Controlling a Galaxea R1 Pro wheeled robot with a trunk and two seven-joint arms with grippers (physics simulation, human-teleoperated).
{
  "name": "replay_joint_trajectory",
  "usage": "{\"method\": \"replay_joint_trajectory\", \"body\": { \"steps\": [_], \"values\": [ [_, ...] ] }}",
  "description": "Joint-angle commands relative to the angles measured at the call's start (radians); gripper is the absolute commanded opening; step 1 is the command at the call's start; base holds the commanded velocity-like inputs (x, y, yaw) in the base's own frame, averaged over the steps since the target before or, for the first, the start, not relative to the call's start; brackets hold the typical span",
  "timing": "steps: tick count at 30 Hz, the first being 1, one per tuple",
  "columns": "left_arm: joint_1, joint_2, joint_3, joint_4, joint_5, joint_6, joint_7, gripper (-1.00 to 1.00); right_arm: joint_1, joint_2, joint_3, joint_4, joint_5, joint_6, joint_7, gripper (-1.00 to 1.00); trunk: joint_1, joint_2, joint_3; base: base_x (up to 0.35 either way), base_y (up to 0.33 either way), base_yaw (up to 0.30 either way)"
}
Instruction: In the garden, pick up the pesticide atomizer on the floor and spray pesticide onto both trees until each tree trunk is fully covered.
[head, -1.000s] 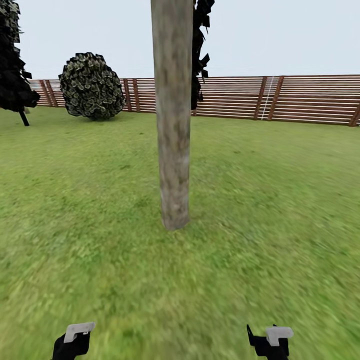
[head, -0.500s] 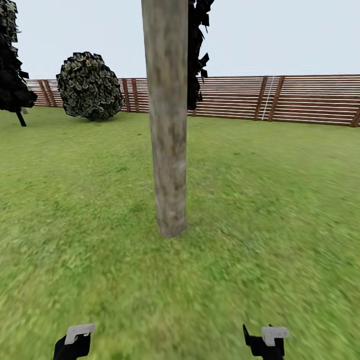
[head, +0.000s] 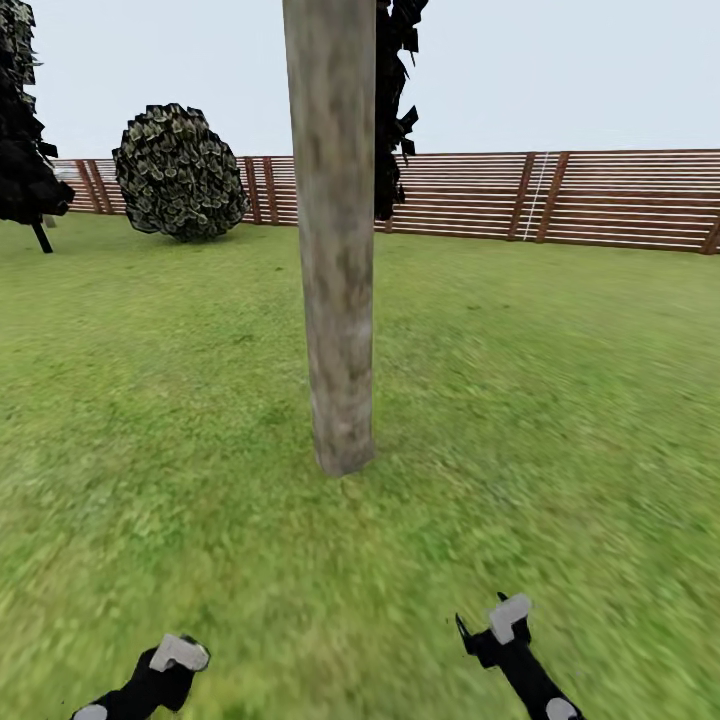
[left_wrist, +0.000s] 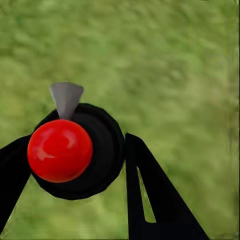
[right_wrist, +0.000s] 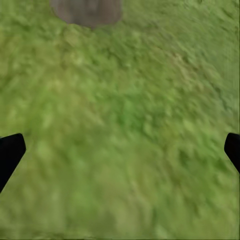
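Standing dead ahead in the head view is the smooth, mottled grey-brown tree trunk (head: 335, 250), rooted in the green lawn (head: 560, 400), with the brown slatted wooden fence (head: 600, 195) and a round mottled dark green bush (head: 180, 172) behind. Low at the left, the left gripper (left_wrist: 75, 165) is clamped on the pesticide atomizer with its black round body, red ball top and grey nozzle (left_wrist: 67, 150), above the grass. At the right, the right gripper (right_wrist: 120, 150) is spread wide, nothing between its black fingertips (right_wrist: 10, 150), and the trunk's base (right_wrist: 86, 11) lies just beyond it.
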Motion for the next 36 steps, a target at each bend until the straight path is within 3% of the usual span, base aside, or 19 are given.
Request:
{"method": "replay_joint_trajectory", "body": {
  "steps": [1, 2, 5, 6, 7, 8, 9, 13, 18, 22, 27, 30, 31, 32, 33, 34, 36],
  "values": [
    [-0.024, 0.012, 0.003, -0.003, -0.034, 0.006, -0.071, -1.0, -0.003, -0.001, 0.009, -0.03, 0.052, 0.054, 0.032, 1.0, 0.0, 0.0, -0.001, 0.0, 0.0, 0.0],
    [-0.049, 0.019, 0.001, -0.005, -0.056, 0.017, -0.137, -1.0, -0.009, -0.001, 0.012, -0.057, 0.101, 0.106, 0.078, 1.0, 0.0, 0.0, -0.001, 0.0, 0.0, 0.0],
    [-0.102, 0.029, -0.003, -0.009, -0.116, 0.034, -0.263, -1.0, -0.034, -0.001, 0.016, -0.114, 0.171, 0.188, 0.203, 1.0, 0.0, 0.0, -0.001, 0.0, 0.0, 0.0],
    [-0.128, 0.032, -0.004, -0.01, -0.155, 0.042, -0.317, -1.0, -0.051, -0.002, 0.017, -0.142, 0.191, 0.215, 0.268, 1.0, 0.0, 0.0, -0.001, 0.0, 0.0, 0.0],
    [-0.165, 0.034, -0.004, -0.01, -0.221, 0.06, -0.382, -1.0, -0.074, -0.002, 0.017, -0.174, 0.208, 0.241, 0.361, 1.0, 0.0, 0.0, -0.001, 0.0, 0.0, 0.0],
    [-0.177, 0.034, -0.004, -0.01, -0.245, 0.067, -0.401, -1.0, -0.082, -0.002, 0.018, -0.182, 0.212, 0.247, 0.39, 1.0, 0.0, 0.0, -0.001, 0.0, 0.0, 0.0],
    [-0.217, 0.032, -0.004, -0.011, -0.337, 0.107, -0.466, -1.0, -0.118, -0.002, 0.018, -0.201, 0.221, 0.26, 0.5, 1.0, 0.0, 0.0, -0.001, 0.0, 0.0, 0.0],
    [-0.272, 0.024, -0.004, -0.014, -0.449, 0.154, -0.579, -1.0, -0.175, 0.0, 0.019, -0.212, 0.235, 0.268, 0.664, 1.0, 0.0, 0.0, -0.001, 0.0, 0.0, 0.0],
    [-0.302, 0.021, -0.005, -0.016, -0.503, 0.163, -0.645, -1.0, -0.199, 0.008, 0.021, -0.214, 0.247, 0.27, 0.746, 1.0, 0.0, 0.0, -0.001, 0.0, 0.0, 0.0],
    [-0.306, 0.02, -0.006, -0.015, -0.533, 0.162, -0.653, -1.0, -0.203, 0.012, 0.022, -0.214, 0.248, 0.269, 0.757, 1.0, 0.0, 0.0, -0.001, 0.0, 0.0, 0.0],
    [-0.307, 0.018, -0.009, -0.015, -0.559, 0.161, -0.655, -1.0, -0.203, 0.036, 0.023, -0.214, 0.249, 0.269, 0.759, 1.0, 0.0, 0.0, -0.001, 0.0, 0.0, 0.0],
    [-0.307, 0.014, -0.04, -0.014, -0.572, 0.162, -0.655, -1.0, -0.204, 0.048, 0.025, -0.214, 0.25, 0.269, 0.759, 1.0, 0.0, 0.0, -0.001, 0.0, 0.0, 0.0],
    [-0.306, 0.008, -0.052, -0.014, -0.575, 0.162, -0.655, -1.0, -0.204, 0.056, 0.025, -0.214, 0.251, 0.269, 0.759, -1.0, 0.0, 0.0, -0.001, 0.0, 0.0, 0.0],
    [-0.306, 0.003, -0.061, -0.014, -0.577, 0.163, -0.655, -1.0, -0.204, 0.064, 0.027, -0.213, 0.252, 0.268, 0.759, -1.0, 0.0, 0.0, -0.001, 0.0, 0.0, 0.0],
    [-0.305, -0.024, -0.078, -0.014, -0.58, 0.162, -0.655, -1.0, -0.204, 0.085, 0.108, -0.215, 0.253, 0.269, 0.759, -1.0, 0.0, 0.0, -0.001, 0.0, 0.0, 0.0],
    [-0.305, -0.046, -0.105, -0.013, -0.58, 0.162, -0.654, -1.0, -0.204, 0.112, 0.156, -0.217, 0.253, 0.269, 0.759, -1.0, 0.0, 0.0, -0.001, 0.0, 0.0, 0.0],
    [-0.305, -0.056, -0.134, -0.014, -0.58, 0.163, -0.653, -1.0, -0.204, 0.126, 0.162, -0.226, 0.253, 0.27, 0.759, -1.0, 0.0, 0.0, -0.001, 0.0, 0.0, 0.0]
  ]
}}
